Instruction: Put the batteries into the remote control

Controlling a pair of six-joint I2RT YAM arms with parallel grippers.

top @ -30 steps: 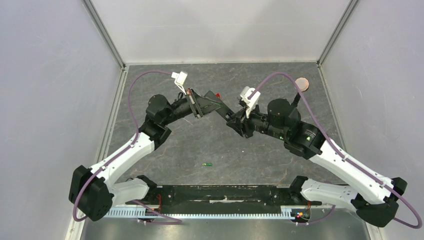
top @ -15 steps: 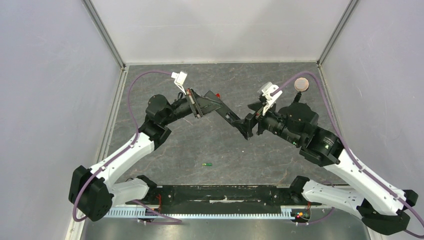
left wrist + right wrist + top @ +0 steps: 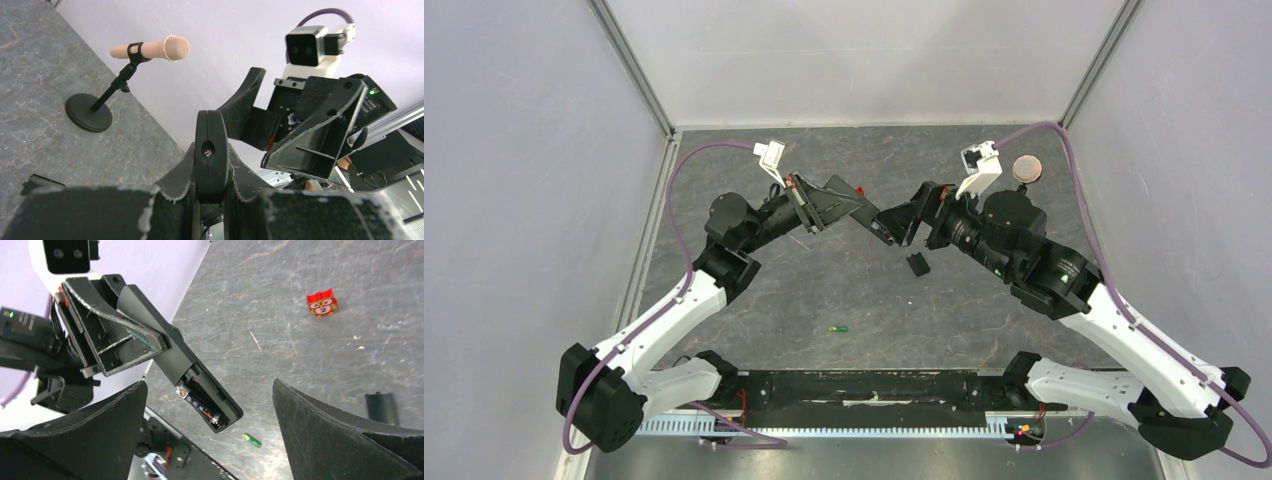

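Right arm has pulled back from the remote control (image 3: 865, 218) toward the far right corner. Its right fingers (image 3: 908, 214) have gone from nearly closed to spread wide, holding nothing. A small black flat piece (image 3: 917, 264) now lies on the table (image 3: 824, 290) just below them.

Top view: left fingers (image 3: 816, 205) pinch the remote control, holding it in the air over the far half. Green battery (image 3: 839, 328) lies toward the near edge, centre.

Left wrist: remote control (image 3: 211, 150) seen end-on, clamped between the left fingers (image 3: 150, 210). Microphone stand (image 3: 90, 112) on the table beyond.

Right wrist: right fingers (image 3: 100, 435) wide apart. Remote control (image 3: 192, 367) has its compartment open with the dark battery (image 3: 200, 408) seated inside. Green battery (image 3: 251, 440) is on the table, red-and-white box (image 3: 322, 304) well apart from it.
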